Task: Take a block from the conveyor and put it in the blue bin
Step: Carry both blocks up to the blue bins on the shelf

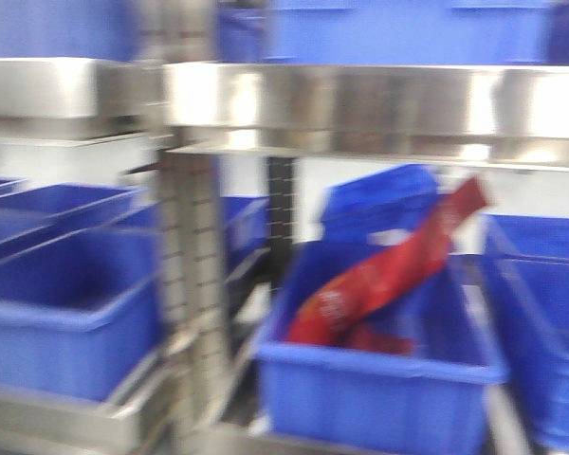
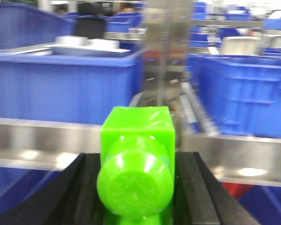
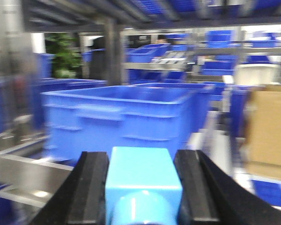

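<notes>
Right gripper (image 3: 141, 187): we see the black jaws pinching the block (image 3: 143, 168), which is light blue and square-edged, with one jaw against each side face. The block hangs in the air in front of the steel rack (image 3: 23, 173), about level with its lower shelf rail and not touching it. A large blue bin (image 3: 122, 117) stands on that rack shelf directly behind the block. The block is outside its walls and apart from it. More blue bins fill the rack further back. A cardboard box (image 3: 269, 126) is at the rack's right side.

Left gripper (image 2: 138, 187): its jaws are clamped on a green block (image 2: 136, 131), a bright green cube with a rounded knob on the near face. It is also held in front of the rack, just before a steel rail, with blue bins on the shelf behind.

Front view: the rack's steel shelf edge runs across the top, with a perforated upright below it. The middle crate (image 1: 379, 389) on the rack holds a red packet (image 1: 389, 275), tilted, its upper end poking above the rim.

All three views are motion-blurred, so we can't read fine detail.
</notes>
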Controlling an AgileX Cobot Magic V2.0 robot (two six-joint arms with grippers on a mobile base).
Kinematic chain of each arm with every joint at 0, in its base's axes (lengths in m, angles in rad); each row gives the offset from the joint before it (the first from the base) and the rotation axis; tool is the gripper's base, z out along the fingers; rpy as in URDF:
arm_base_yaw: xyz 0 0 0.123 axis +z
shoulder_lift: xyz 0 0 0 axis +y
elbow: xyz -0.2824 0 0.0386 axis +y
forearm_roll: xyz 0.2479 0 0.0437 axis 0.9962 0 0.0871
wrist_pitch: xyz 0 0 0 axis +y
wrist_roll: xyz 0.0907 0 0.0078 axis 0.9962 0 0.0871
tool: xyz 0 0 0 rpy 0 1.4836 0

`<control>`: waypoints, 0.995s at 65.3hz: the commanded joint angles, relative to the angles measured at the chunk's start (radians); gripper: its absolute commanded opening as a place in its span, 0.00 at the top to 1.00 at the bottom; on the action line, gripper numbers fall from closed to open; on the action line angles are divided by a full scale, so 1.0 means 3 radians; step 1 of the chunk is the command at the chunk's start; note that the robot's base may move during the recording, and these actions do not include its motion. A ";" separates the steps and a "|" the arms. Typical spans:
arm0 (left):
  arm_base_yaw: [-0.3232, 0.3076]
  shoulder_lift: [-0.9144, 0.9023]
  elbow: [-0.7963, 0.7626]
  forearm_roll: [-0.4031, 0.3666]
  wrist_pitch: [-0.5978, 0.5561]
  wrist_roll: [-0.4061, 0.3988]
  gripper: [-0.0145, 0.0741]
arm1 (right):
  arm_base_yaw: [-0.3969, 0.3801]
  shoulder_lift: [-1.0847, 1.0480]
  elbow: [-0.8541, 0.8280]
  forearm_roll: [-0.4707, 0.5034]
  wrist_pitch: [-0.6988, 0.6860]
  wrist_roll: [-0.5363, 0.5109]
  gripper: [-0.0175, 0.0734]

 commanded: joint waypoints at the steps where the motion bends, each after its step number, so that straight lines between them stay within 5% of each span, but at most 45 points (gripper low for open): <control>1: -0.0019 -0.0014 -0.0002 -0.0015 -0.0064 0.0008 0.96 | 0.0005 -0.0010 -0.0002 -0.0028 -0.0076 -0.0006 0.99; 65: -0.0019 -0.0014 -0.0002 -0.0015 -0.0064 0.0008 0.96 | 0.0005 -0.0010 -0.0002 -0.0028 -0.0076 -0.0006 0.99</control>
